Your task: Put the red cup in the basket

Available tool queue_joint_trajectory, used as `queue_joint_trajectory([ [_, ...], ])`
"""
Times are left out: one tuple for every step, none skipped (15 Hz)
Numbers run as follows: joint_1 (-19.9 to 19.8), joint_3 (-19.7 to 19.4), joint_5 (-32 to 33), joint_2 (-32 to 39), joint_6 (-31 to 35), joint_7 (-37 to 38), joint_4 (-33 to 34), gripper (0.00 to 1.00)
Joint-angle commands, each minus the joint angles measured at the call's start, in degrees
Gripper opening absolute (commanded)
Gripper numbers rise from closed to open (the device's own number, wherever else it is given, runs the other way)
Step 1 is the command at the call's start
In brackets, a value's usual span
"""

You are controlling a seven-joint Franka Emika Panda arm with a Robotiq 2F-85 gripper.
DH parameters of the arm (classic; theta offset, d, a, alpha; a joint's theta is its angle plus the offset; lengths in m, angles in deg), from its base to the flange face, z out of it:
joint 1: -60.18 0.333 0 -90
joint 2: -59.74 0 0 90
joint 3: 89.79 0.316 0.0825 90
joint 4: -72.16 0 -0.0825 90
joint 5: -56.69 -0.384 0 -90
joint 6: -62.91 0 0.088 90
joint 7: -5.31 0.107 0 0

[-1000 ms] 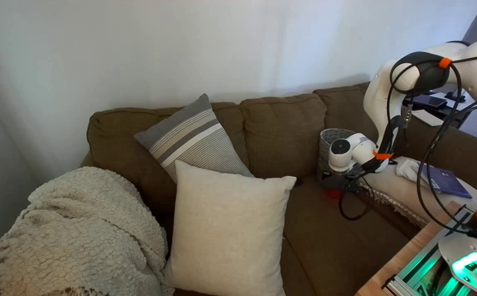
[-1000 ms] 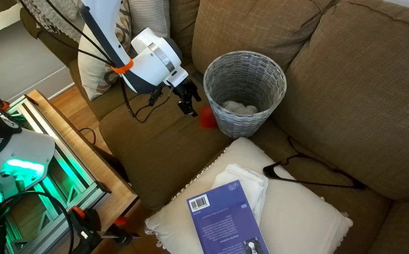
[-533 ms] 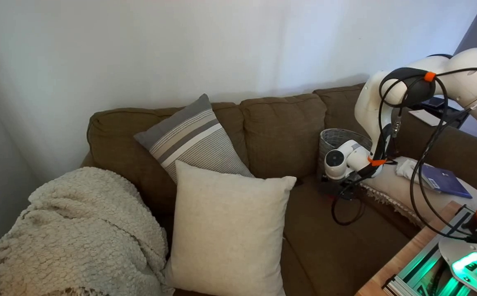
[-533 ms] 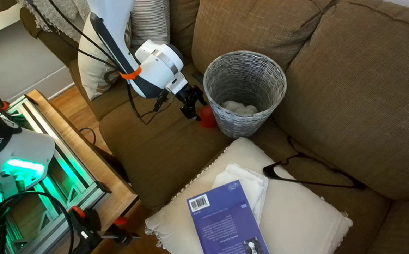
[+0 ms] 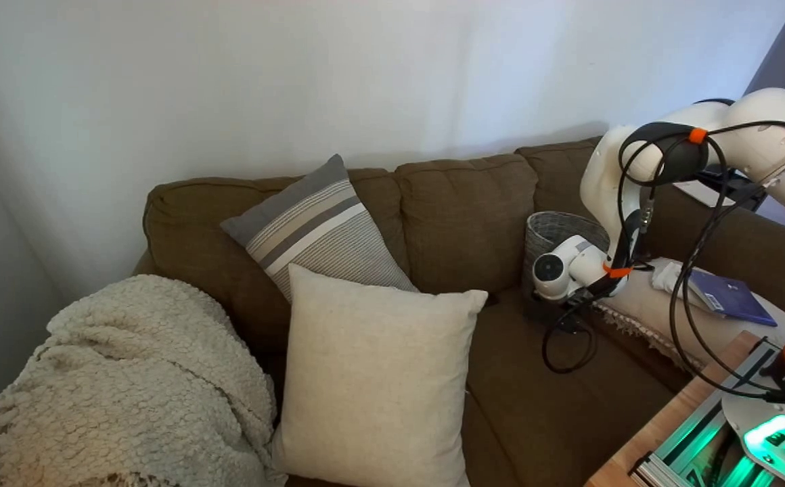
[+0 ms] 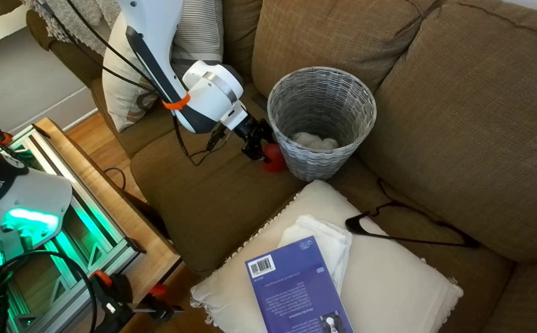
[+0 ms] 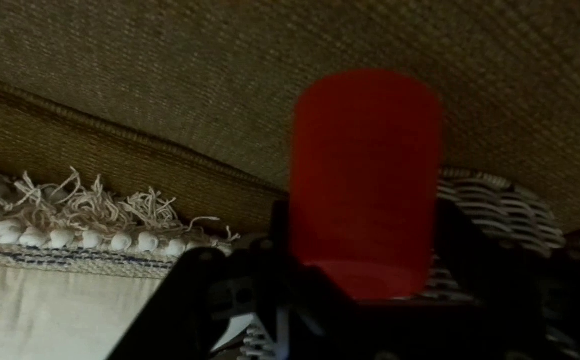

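Note:
The red cup (image 7: 365, 185) fills the middle of the wrist view, with a black finger at each side of it. My gripper (image 7: 362, 215) is closing around the cup, not yet shut on it. In an exterior view the cup (image 6: 275, 159) sits low beside the grey wicker basket (image 6: 310, 165), partly covered by the gripper (image 6: 265, 146). The basket stands upright on the sofa, with something white and fluffy at its bottom. Behind the cup, part of the basket (image 7: 505, 212) shows in the wrist view. Elsewhere, in an exterior view, the wrist hides the cup in front of the basket (image 5: 539, 233).
A cream fringed cushion (image 6: 389, 277) lies close to the basket, bearing a blue book (image 6: 296, 286) and a white cloth (image 6: 324, 236). A black hanger (image 6: 416, 238) lies past it. Sofa backrests (image 6: 342, 41) rise behind. A large cream cushion (image 5: 379, 379) stands farther along.
The arm has moved down and in toward the cup and basket. The jaws are closing from wide apart around the cup, which was clear of the fingers a second ago.

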Motion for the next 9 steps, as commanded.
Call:
queue_joint_trajectory([
  [0.19, -0.52, 0.90, 0.26, -0.43, 3.43, 0.26, 0.45],
  [0.28, -0.63, 1.32, -0.94, 0.05, 4.13, -0.82, 0.45],
  [0.11, -0.61, 2.38, -3.75, 2.17, 3.69, -3.46, 0.45],
  [0.30, -0.74, 4.55, -6.23, 4.48, 4.38, -5.64, 0.45],
  [1.07, -0.95, 8.56, -9.77, 7.69, 5.45, -8.42, 0.45],
  [1.47, -0.94, 12.31, -12.85, 10.54, 6.49, -10.37, 0.45],
  [-0.82, 1.01, 13.88, -15.97, 11.82, 3.29, -10.23, 0.45],
  [-1.04, 0.83, 17.08, -18.75, 14.84, 3.45, -11.47, 0.45],
  [-0.63, -0.19, 20.65, -21.46, 18.67, 4.43, -12.41, 0.45],
])
